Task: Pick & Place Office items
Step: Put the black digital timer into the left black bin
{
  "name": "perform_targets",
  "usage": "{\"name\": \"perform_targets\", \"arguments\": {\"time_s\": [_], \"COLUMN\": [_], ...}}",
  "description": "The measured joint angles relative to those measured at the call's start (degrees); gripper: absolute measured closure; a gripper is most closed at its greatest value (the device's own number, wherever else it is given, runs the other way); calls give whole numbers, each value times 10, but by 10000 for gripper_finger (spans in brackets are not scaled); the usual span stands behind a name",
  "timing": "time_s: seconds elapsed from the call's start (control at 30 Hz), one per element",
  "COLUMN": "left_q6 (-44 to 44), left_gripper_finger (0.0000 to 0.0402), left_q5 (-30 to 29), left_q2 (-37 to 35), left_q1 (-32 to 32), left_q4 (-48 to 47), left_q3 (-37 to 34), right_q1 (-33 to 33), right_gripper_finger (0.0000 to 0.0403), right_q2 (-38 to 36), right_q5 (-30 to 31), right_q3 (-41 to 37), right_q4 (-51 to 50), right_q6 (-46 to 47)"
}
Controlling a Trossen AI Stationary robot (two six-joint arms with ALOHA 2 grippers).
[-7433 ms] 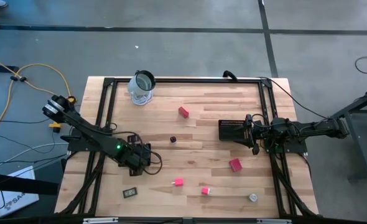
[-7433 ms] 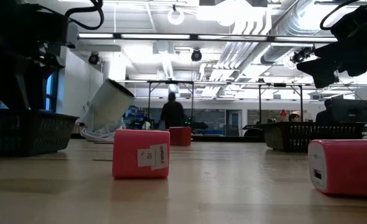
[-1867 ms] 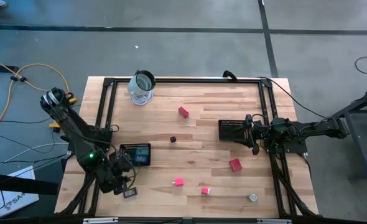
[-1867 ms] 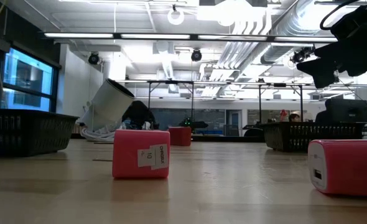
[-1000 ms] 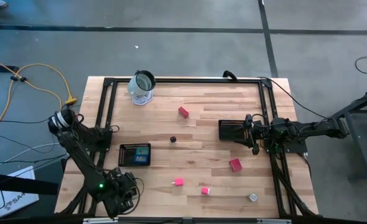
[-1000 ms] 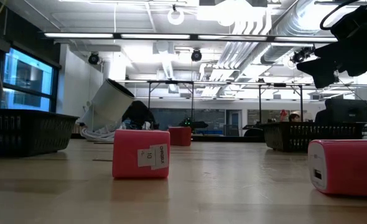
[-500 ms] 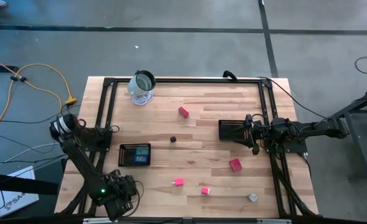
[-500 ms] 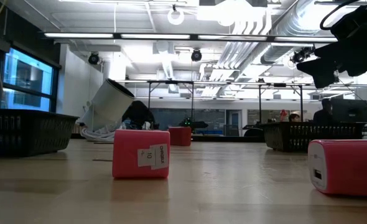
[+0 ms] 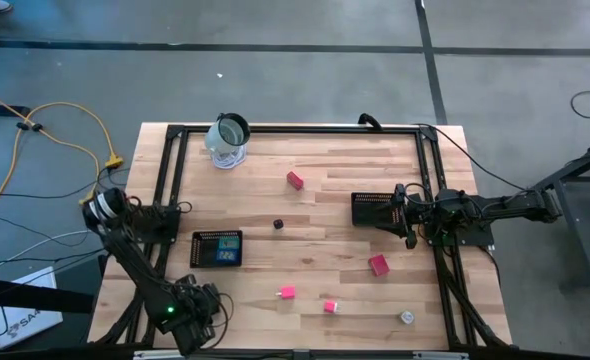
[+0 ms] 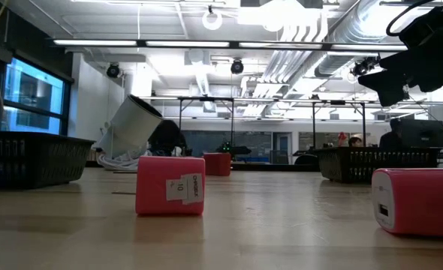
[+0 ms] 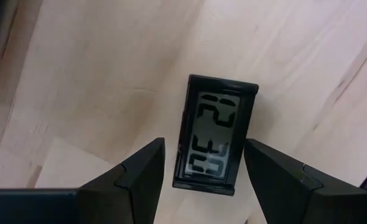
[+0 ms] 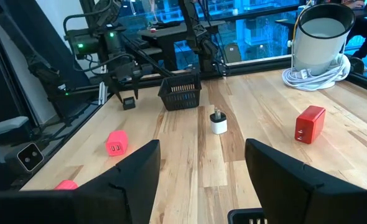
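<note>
My left gripper (image 9: 201,318) is at the near-left corner, open. Its fingers flank one short end of the black-framed rectangle (image 11: 214,134), a small digital display lying flat on the wood, with a thin gap on each side. In the high view the gripper hides it. A blue block (image 9: 228,252) lies in the left mesh tray (image 9: 218,236). On the table rest a red block (image 9: 295,180), a dark cube (image 9: 278,225), a red-pink block (image 9: 378,265), two pink pieces (image 9: 288,293) (image 9: 331,307) and a whitish round piece (image 9: 407,317). My right gripper (image 12: 202,180) waits open by the right tray (image 9: 372,209).
A white cylindrical container (image 9: 228,140) stands near the far edge beside coiled white cable. A black frame (image 9: 295,128) runs around the table's edges. In the low view a pink block (image 10: 170,185) stands close to the camera. Bare wood lies between the two trays.
My left arm has moved well toward the near edge, its gripper now over the black-framed rectangle. The right arm and all the small items have kept still.
</note>
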Motion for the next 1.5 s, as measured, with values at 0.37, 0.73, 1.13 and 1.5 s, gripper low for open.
{"name": "perform_targets", "arguments": {"time_s": [0.37,0.73,1.13,1.5], "left_q6": [10,14,13,12], "left_gripper_finger": [190,198,248,242], "left_q5": [1,1,0,0], "left_q2": [15,15,15,15], "left_q1": [0,0,0,0], "left_q4": [18,17,16,16], "left_q3": [0,0,0,0], "right_q1": [0,0,0,0], "right_gripper_finger": [180,180,180,180], "right_q2": [0,0,0,0], "right_q5": [0,0,0,0], "right_q3": [0,0,0,0], "right_q4": [0,0,0,0], "right_q6": [0,0,0,0]}}
